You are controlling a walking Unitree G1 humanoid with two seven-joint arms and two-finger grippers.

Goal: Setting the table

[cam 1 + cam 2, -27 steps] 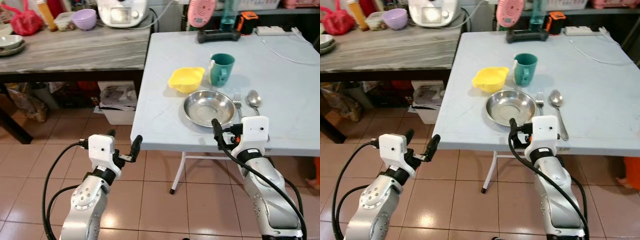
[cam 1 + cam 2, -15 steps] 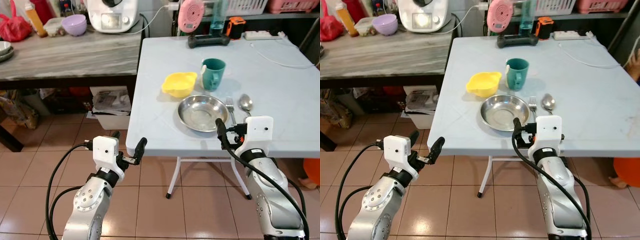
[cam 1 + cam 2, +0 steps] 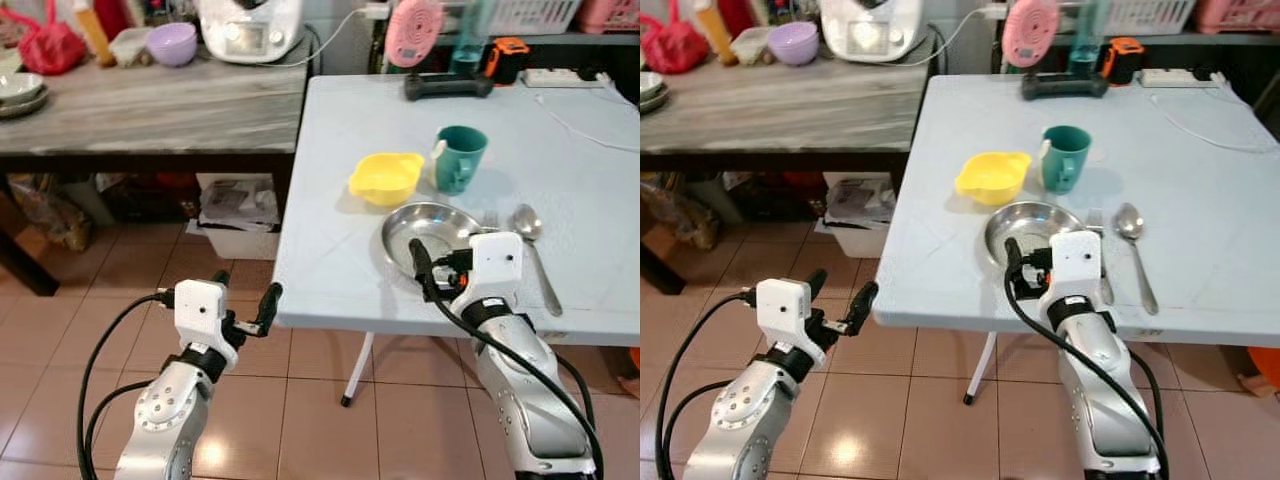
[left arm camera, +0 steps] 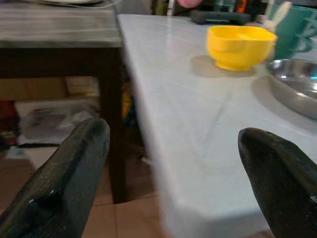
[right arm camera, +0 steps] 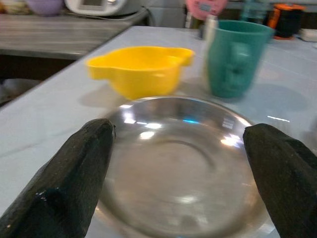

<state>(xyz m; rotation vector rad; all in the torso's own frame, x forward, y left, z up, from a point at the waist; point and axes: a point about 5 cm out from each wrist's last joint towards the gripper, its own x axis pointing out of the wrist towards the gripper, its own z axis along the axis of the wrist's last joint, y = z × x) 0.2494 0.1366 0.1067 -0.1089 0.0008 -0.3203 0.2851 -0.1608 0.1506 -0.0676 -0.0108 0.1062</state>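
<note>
A shiny metal plate (image 3: 425,226) and a polished metal spoon (image 3: 532,232) are seen on the smooth, matt pale-blue worktop (image 3: 330,250). The yellow bowl (image 3: 385,178) looks plastic; the floor (image 3: 90,300) is glossy tile. Matt black fingers (image 4: 64,183) are shown.

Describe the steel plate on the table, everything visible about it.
The steel plate is round, shallow and shiny, with a raised rim and nothing in it. It lies flat near the front edge of the table, just in front of the yellow bowl and green mug, with a fork beside it. The open right gripper hovers at its near rim.
</note>
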